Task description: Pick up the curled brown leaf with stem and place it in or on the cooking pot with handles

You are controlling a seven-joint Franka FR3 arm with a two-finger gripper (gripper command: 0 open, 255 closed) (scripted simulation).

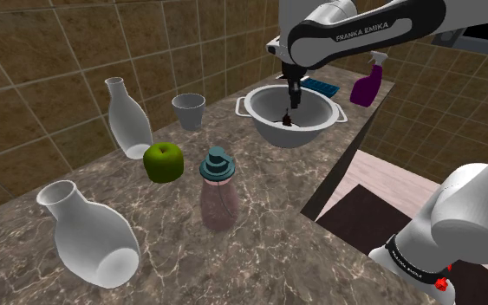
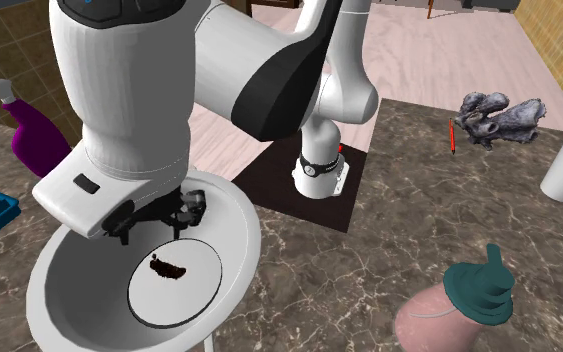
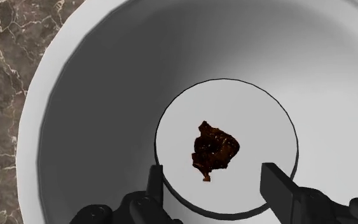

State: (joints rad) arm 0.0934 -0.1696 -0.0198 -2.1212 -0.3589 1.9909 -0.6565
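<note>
Delivery almost made, by the look of it: the curled brown leaf [image 3: 214, 151] is dropping towards the flat round floor of the white cooking pot [image 3: 37, 127], near its middle, while the black gripper [image 3: 212, 170] hangs directly above the pot's floor with its fingers [image 3: 279, 184] spread wide, neither one touching the leaf. That gap suggests the placing is as good as done; the hand sits over the pot's centre, probably so that the leaf lands clear of the sloping wall. The wrist view makes the bare space either side of the leaf plain, which the shoulder view does not; the shoulder view adds the pot's two side handles [image 1: 241, 106] and a purple spray bottle [image 1: 365, 89] just beyond the pot on the tabletop [image 1: 268, 208]
</note>
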